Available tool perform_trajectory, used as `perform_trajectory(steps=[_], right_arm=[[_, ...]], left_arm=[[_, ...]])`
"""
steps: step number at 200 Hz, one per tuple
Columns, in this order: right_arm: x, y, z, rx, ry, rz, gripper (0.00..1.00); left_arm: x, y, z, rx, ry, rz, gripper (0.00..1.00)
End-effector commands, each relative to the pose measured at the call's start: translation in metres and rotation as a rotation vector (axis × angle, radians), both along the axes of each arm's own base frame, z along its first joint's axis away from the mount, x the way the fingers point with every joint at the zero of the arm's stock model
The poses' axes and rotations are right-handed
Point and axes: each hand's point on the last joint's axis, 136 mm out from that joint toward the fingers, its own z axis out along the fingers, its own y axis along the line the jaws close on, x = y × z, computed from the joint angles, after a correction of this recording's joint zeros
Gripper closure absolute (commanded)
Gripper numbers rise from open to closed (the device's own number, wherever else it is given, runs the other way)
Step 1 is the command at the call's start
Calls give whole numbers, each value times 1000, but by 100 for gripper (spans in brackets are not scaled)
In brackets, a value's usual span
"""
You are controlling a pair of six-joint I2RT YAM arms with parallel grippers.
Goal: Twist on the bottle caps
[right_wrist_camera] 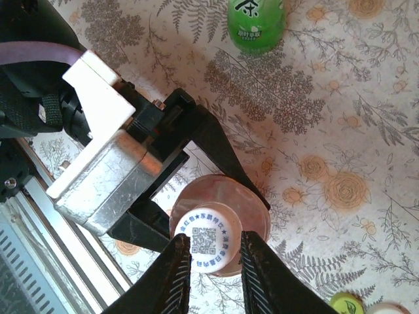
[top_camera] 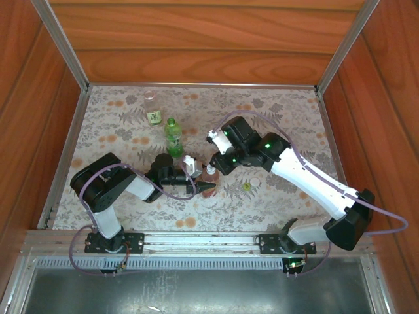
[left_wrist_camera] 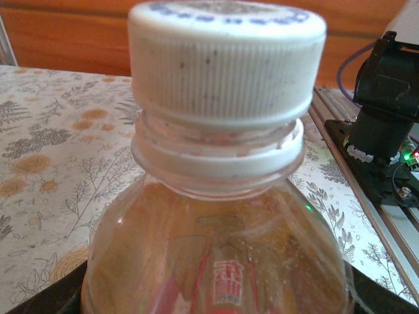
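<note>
Right wrist view: the right tool (right_wrist_camera: pixel 213 256) is above the white cap (right_wrist_camera: pixel 211 241) while the left tool (right_wrist_camera: pixel 216 212) clamps the amber bottle (right_wrist_camera: pixel 255 221); a crooked start could cross-thread it.

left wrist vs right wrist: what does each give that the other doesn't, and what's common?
Left wrist: white cap side-on, its ribbed skirt above the neck ring of the amber bottle; right arm's base behind. Right wrist: the cap's printed top, right fingers above the cap, left fingers clamping the bottle, plus the green bottle and a loose yellow-green cap. Shared: that cap, that bottle, the floral tablecloth.
</note>
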Motion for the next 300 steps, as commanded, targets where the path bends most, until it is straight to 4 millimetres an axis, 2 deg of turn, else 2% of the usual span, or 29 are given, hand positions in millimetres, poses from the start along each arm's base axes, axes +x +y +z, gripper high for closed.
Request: perform_trajectory(steps=[1, 24, 64, 84, 107, 122, 148, 176, 196, 238, 260, 282, 300], right_arm=[[-7, -10, -31, -77, 80, -7, 73], [-5, -15, -40, -112, 74, -18, 73], [-3, -7, -18, -61, 52, -2, 74], [-4, 1, -6, -16, 53, 16, 71], [-8, 8, 0, -1, 70, 39, 67], [-6, 9, 3, 8, 60, 31, 68], [4, -5, -12, -64, 30, -27, 75], [0, -10, -35, -112, 74, -24, 76], [0, -15, -47, -164, 88, -26, 83], [-5, -10, -42, -141, 115, 3, 84], [-10, -1, -29, -105, 111, 36, 78], [-10, 4, -18, -102, 74, 44, 60], [-9, 2, -16, -138, 53, 38, 54]], left_arm=[[-4, 5, -15, 50, 55, 0, 41], [-4, 4, -14, 49, 54, -1, 41], [-4, 4, -14, 50, 56, -2, 41], [-4, 4, -13, 48, 54, -1, 41], [-4, 5, -15, 51, 57, -1, 41], [-4, 4, -15, 50, 57, -3, 41], [-4, 5, -14, 50, 55, -4, 41], [-5, 5, -14, 49, 54, -4, 41], [-4, 4, -13, 48, 53, -5, 41], [-5, 4, -13, 49, 54, -4, 41], [-5, 5, -14, 50, 57, -6, 41], [-5, 4, -13, 49, 54, -4, 41], [-5, 4, -14, 50, 55, -5, 41]])
